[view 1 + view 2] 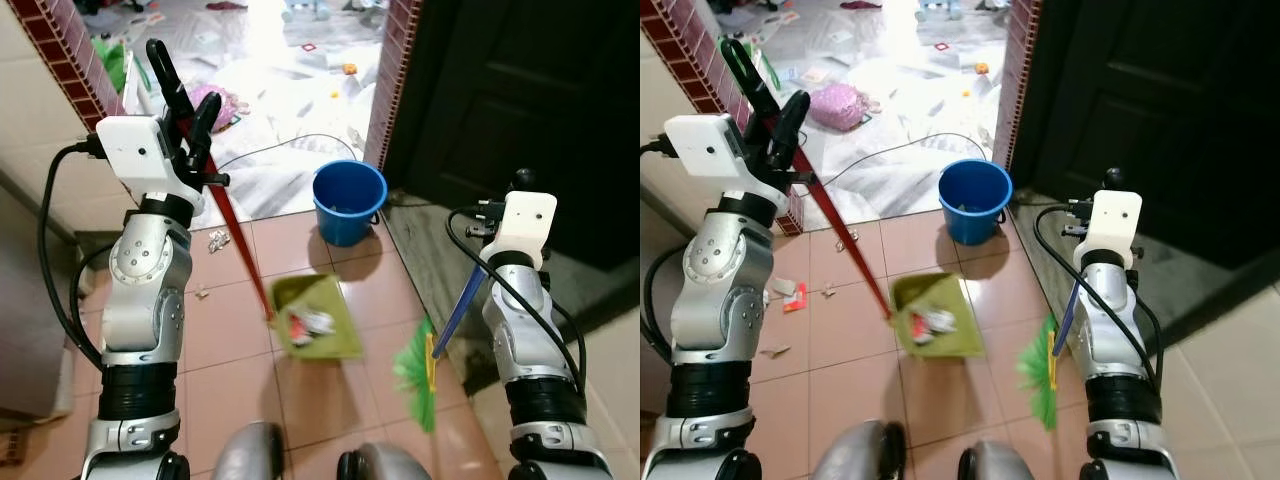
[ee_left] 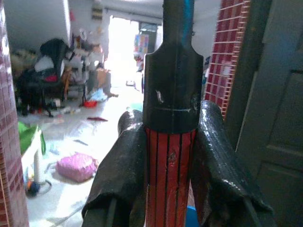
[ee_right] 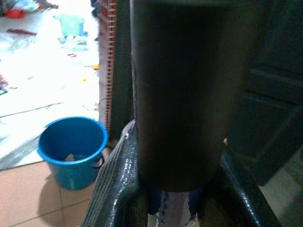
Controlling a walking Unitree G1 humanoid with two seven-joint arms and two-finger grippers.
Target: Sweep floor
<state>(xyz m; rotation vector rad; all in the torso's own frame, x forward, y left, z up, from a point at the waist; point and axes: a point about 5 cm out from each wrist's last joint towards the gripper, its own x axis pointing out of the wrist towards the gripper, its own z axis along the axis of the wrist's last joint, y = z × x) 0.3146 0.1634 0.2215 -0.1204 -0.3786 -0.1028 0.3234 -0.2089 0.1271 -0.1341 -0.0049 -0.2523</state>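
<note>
Between left claw [image 1: 183, 105] fingers: red dustpan handle [image 1: 235, 245].

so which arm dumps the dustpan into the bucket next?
Left, probably. The left gripper is shut on the red handle of the green dustpan, loaded with litter, near the blue bucket. The right gripper holds the broom.

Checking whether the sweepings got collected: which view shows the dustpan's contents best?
The right eye view: the green dustpan is held open above the tiles with a pile of litter in it. The left eye view shows the same, more blurred. The left wrist view shows its red handle gripped; the right wrist view, the broom's handle.
</note>
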